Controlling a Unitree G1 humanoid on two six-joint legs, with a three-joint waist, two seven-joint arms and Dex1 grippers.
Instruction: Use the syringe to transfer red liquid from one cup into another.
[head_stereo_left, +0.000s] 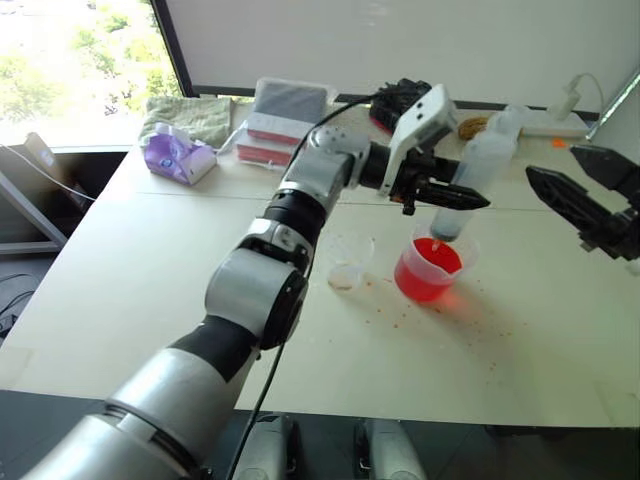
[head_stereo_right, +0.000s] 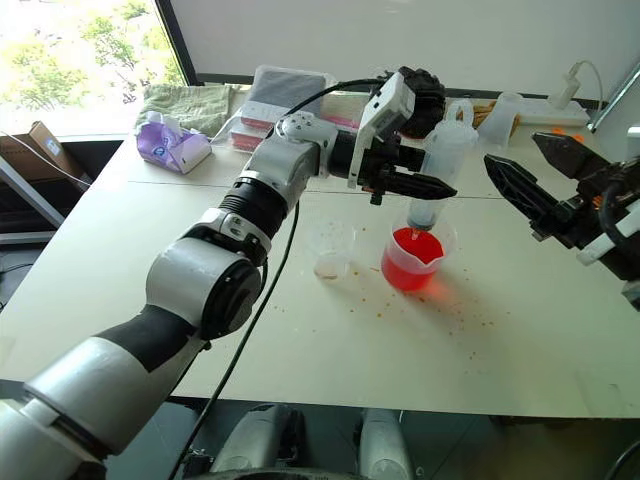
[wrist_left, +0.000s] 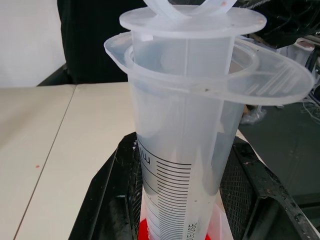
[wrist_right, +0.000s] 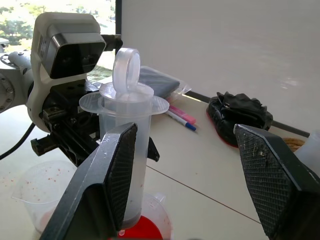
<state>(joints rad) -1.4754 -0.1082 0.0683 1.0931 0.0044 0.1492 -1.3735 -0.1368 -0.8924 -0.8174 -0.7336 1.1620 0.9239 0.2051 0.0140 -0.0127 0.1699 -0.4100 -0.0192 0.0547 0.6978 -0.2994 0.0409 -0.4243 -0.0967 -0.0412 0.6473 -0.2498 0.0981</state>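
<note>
The syringe (head_stereo_right: 437, 175) is a big clear tube with printed scale marks and its plunger pushed down, standing upright right of centre with its tip just above the red liquid (head_stereo_right: 410, 262) in the spouted beaker (head_stereo_right: 447, 238). The left gripper (head_stereo_right: 415, 186) has its black fingers clamped tight on the barrel. Over at the right edge the right gripper (head_stereo_right: 538, 190) has its fingers spread wide, holding nothing, with the small cup (head_stereo_right: 329, 251) just left of the beaker

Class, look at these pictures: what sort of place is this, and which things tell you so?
Probably a lab or test room by a window. A plain white table holds a beaker of red liquid, a small clear cup and boxes, and a claw holds a syringe.
</note>
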